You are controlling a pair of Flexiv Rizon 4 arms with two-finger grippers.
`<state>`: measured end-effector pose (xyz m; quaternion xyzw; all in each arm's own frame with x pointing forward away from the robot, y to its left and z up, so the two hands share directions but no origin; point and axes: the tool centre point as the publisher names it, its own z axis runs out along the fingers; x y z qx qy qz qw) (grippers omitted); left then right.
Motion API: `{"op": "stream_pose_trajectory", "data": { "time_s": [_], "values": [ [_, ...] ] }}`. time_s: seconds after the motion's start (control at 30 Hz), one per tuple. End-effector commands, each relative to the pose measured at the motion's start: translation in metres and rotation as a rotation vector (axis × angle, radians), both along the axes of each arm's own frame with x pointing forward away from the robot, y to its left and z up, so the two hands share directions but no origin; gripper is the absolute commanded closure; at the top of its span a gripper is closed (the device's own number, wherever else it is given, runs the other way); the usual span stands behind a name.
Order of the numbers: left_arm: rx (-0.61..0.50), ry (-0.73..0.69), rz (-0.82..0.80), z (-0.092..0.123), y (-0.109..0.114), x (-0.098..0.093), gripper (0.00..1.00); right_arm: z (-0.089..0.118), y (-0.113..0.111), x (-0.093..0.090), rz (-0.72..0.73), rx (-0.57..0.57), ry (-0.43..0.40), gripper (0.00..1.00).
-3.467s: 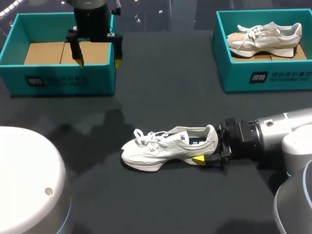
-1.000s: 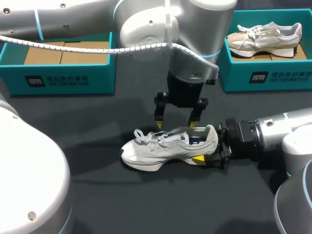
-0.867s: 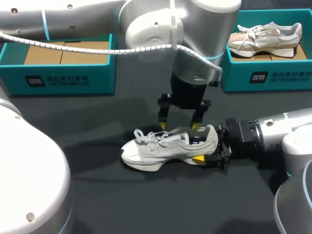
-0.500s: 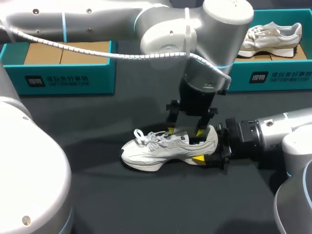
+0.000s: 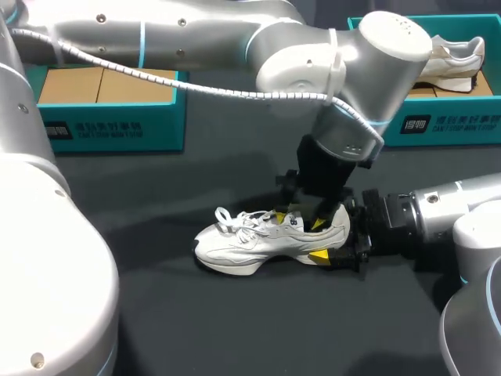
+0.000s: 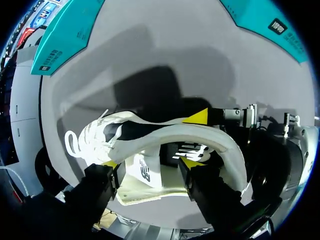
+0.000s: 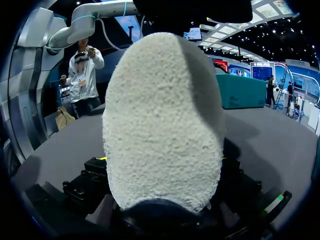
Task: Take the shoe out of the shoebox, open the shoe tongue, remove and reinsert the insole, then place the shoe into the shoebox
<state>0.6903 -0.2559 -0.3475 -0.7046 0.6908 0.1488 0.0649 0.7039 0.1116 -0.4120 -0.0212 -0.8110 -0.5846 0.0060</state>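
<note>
A white shoe (image 5: 250, 241) stands on the dark table, toe to the left. My right gripper (image 5: 335, 235) is shut on its heel (image 7: 162, 120), one yellow tip showing at the near side; the heel fills the right wrist view. My left arm reaches across from the left, and its gripper (image 5: 309, 218) is down in the shoe's mouth. In the left wrist view the left gripper (image 6: 150, 165) is open. Its fingers (image 6: 111, 164) stand either side of the white tongue (image 6: 142, 172), one of them over the dark insole (image 6: 192, 150). Whether they touch the tongue is unclear.
A teal shoebox (image 5: 109, 129) lined with cardboard stands at the back left. A second teal shoebox (image 5: 438, 125) at the back right holds another shoe (image 5: 458, 53), partly hidden by my left arm. The dark table in front of the shoe is bare.
My left gripper has come down and to the right into the shoe's mouth, and its fingers have narrowed. The right gripper and the shoe have stayed put.
</note>
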Motion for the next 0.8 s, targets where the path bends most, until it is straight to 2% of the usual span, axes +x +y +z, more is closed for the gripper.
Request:
{"op": "stream_pose_trajectory", "data": {
  "time_s": [0.03, 0.13, 0.17, 0.7, 0.73, 0.8],
  "values": [
    [0.136, -0.046, 0.137, -0.003, -0.002, -0.004, 0.37, 0.001, 0.001, 0.0, 0.0, -0.005, 0.001, 1.0],
    [0.157, -0.042, 0.137, -0.003, 0.004, -0.005, 0.45, 0.001, 0.001, 0.0, 0.0, -0.005, 0.001, 1.0],
    [0.162, -0.043, 0.137, -0.003, 0.005, -0.006, 0.51, 0.001, 0.001, 0.0, 0.0, -0.005, 0.001, 1.0],
    [0.145, -0.028, 0.117, 0.017, 0.028, -0.015, 0.64, 0.001, 0.001, 0.0, 0.0, -0.005, 0.001, 1.0],
    [0.142, -0.029, 0.117, 0.019, 0.029, -0.015, 0.66, 0.001, 0.001, 0.0, 0.0, -0.005, 0.001, 1.0],
    [0.138, -0.029, 0.117, 0.02, 0.029, -0.015, 0.78, 0.001, 0.001, 0.0, 0.0, -0.005, 0.001, 1.0]
  ]
}}
